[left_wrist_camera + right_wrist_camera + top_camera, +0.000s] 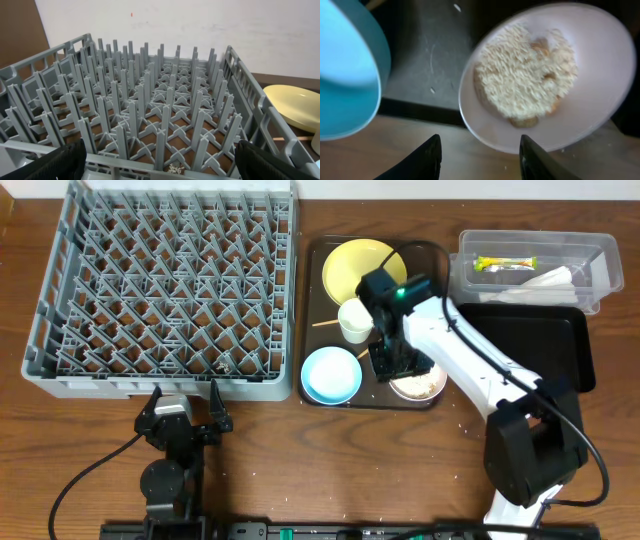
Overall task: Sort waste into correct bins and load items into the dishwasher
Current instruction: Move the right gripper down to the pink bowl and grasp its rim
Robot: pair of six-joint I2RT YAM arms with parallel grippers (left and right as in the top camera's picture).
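The grey dish rack (165, 285) fills the left and is empty; it also fills the left wrist view (160, 110). On the brown tray (312, 300) lie the yellow plate (360, 265), the white cup (353, 320), the light blue bowl (331, 374) and the white bowl (425, 388) with rice scraps (522, 75). A thin chopstick (325, 323) shows left of the cup. My right gripper (392, 368) is open just above the white bowl's near rim (480, 160). My left gripper (185, 405) is open and empty at the rack's front edge (160, 167). The wrapper (505, 263) and napkin (545, 280) lie in the clear tub (605, 255).
The black tray (560, 330) lies in front of the clear tub at the right. The blue bowl (345, 75) is close to the left of the white bowl. Small crumbs dot the wooden table (100, 450) near the front.
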